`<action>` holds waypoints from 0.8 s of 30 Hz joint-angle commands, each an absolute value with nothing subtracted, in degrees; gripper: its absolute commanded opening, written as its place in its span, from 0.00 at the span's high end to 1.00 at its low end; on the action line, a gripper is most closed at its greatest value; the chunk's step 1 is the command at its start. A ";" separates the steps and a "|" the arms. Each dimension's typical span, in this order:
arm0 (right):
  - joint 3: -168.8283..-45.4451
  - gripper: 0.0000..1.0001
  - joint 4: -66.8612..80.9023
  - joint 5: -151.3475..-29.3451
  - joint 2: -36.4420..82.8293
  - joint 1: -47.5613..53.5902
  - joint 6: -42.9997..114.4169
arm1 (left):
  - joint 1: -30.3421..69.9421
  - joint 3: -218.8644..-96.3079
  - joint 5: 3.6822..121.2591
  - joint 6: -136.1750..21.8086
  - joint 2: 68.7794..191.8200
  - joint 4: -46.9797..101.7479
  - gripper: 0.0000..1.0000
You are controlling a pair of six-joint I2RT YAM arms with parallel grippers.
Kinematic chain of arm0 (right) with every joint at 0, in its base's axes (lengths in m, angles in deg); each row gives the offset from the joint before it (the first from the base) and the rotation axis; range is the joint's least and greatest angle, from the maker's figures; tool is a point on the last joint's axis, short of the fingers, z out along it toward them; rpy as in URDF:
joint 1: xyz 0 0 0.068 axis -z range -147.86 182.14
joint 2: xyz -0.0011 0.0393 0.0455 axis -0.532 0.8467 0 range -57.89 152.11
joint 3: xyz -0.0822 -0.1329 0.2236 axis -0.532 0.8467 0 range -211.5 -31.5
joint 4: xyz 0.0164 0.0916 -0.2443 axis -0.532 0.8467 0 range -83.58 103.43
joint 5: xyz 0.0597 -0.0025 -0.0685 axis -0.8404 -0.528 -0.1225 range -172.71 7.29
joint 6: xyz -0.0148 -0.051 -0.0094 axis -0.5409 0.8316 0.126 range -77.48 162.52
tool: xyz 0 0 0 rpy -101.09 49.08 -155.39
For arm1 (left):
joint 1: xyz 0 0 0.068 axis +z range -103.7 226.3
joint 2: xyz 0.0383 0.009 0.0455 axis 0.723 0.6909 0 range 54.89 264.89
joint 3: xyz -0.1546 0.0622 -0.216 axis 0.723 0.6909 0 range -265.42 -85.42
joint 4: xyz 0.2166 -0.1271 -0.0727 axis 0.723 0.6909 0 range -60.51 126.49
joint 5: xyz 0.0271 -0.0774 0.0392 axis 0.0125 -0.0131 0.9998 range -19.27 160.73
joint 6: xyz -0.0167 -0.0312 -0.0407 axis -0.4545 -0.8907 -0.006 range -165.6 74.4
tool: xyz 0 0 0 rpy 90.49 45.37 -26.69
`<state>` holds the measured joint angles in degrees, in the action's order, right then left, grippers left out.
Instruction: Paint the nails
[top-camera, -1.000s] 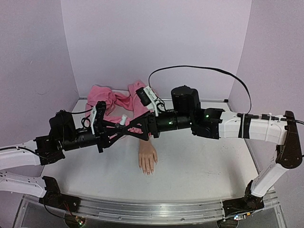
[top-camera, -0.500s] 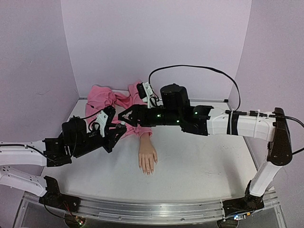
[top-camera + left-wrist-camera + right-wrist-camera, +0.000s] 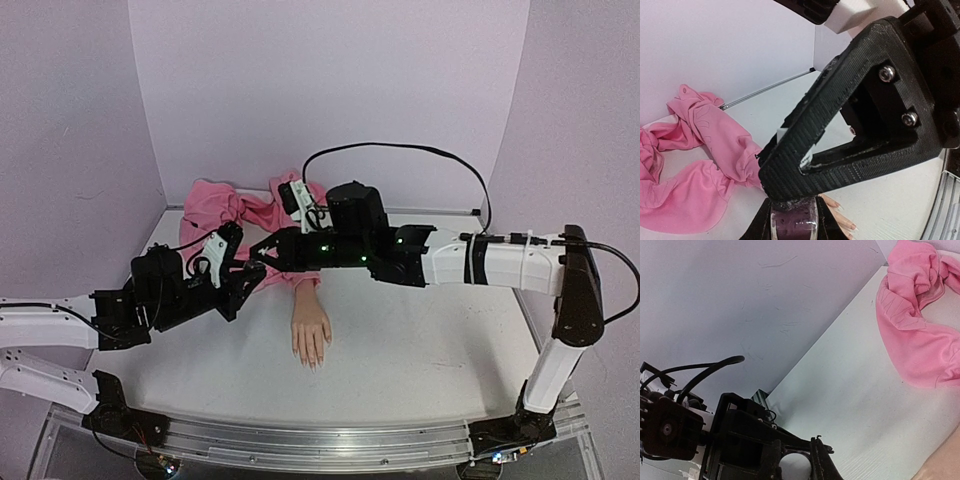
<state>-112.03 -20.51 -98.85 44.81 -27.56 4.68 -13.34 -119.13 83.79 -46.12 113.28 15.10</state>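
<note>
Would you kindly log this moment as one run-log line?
left gripper: shut on polish bottle | right gripper: over bottle top, grip unclear | mannequin hand: flat on table, nails apart from both grippers

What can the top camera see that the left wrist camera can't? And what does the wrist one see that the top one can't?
Only the top external view shows the whole mannequin hand, part of the left arm and the right arm end to end, and the looping black cable. Only the left wrist view shows the dark purple liquid in the small bottle, held in the left gripper. Both show the pink cloth, the right gripper close by the bottle, and the hand's fingertips.
</note>
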 commanded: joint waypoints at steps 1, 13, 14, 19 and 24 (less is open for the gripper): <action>-112.57 1.00 -25.44 -110.53 43.19 -27.47 12.04 | -11.96 -122.86 67.93 -50.25 111.29 12.39 1.00; -101.90 0.96 -31.72 -146.63 36.50 -28.75 25.83 | -5.01 -126.64 29.00 -56.97 109.47 10.35 1.00; -101.67 0.93 -31.76 -145.44 36.24 -28.90 25.52 | -5.03 -126.37 30.13 -56.54 109.33 10.33 1.00; -101.33 0.42 -26.82 -126.09 32.88 -28.92 23.89 | -5.03 -124.39 41.43 -54.43 109.57 11.07 1.00; -100.64 0.09 -23.41 -103.01 31.05 -28.75 13.84 | -6.49 -122.38 59.44 -52.66 109.13 12.65 1.00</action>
